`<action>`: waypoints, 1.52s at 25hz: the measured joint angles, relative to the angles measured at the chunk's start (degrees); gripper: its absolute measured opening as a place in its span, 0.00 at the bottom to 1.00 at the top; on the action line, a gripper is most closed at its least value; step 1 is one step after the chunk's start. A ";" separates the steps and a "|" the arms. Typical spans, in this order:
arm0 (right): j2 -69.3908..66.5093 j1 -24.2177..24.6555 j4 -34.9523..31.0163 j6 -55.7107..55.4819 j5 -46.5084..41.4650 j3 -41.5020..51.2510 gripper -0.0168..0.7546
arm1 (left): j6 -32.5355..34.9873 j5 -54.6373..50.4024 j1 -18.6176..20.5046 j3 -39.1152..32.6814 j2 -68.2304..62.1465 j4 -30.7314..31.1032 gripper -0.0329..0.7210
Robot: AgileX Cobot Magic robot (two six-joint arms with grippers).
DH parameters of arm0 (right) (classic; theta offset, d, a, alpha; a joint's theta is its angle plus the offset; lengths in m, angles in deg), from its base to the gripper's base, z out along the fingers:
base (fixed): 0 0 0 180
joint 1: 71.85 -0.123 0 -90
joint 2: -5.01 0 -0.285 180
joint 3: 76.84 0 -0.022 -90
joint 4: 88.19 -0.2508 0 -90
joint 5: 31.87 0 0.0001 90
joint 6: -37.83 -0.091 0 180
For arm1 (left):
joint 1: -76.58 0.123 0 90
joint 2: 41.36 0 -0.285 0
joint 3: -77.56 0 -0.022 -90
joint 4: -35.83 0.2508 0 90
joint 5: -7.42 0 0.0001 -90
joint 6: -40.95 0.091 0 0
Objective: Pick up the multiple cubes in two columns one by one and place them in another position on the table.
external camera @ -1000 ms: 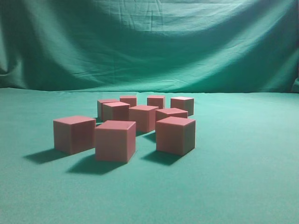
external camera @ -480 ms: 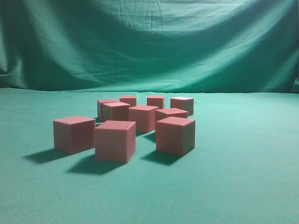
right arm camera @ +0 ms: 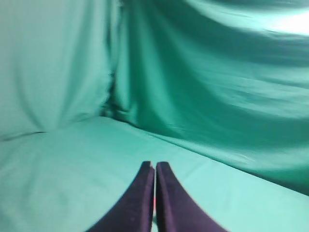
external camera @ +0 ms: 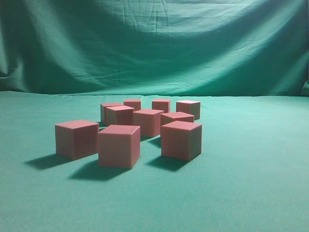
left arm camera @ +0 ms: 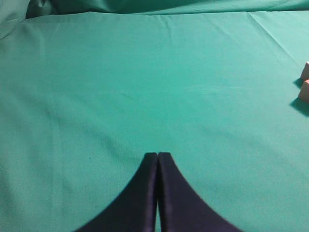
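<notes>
Several reddish-pink cubes stand clustered on the teal table in the exterior view. The nearest cube is in front, one cube sits to its left and another to its right, with smaller-looking ones behind. No gripper shows in that view. In the left wrist view my left gripper is shut and empty over bare cloth, and two cube corners peek in at the right edge. My right gripper is shut too, holding nothing and pointing toward the curtain.
A draped, folded green curtain closes off the back of the table and fills most of the right wrist view. Open cloth lies around the cluster on the left, right and front.
</notes>
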 joint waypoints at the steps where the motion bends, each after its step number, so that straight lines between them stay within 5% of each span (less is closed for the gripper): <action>1: 1.02 2.49 0.00 0.08 0.62 2.07 0.02 | 0.00 0.00 0.00 0.00 0.00 0.00 0.04; 7: 7.10 15.54 0.00 0.08 6.12 13.64 0.02 | 0.00 0.00 0.00 0.00 0.00 0.00 0.04; 14: 8.60 23.52 -0.36 0.08 16.01 27.69 0.02 | 0.00 0.00 0.00 0.00 0.00 0.00 0.04; 38: 8.68 27.02 -2.36 -3.90 3.46 31.79 0.02 | 0.00 0.00 0.00 0.00 0.00 0.00 0.04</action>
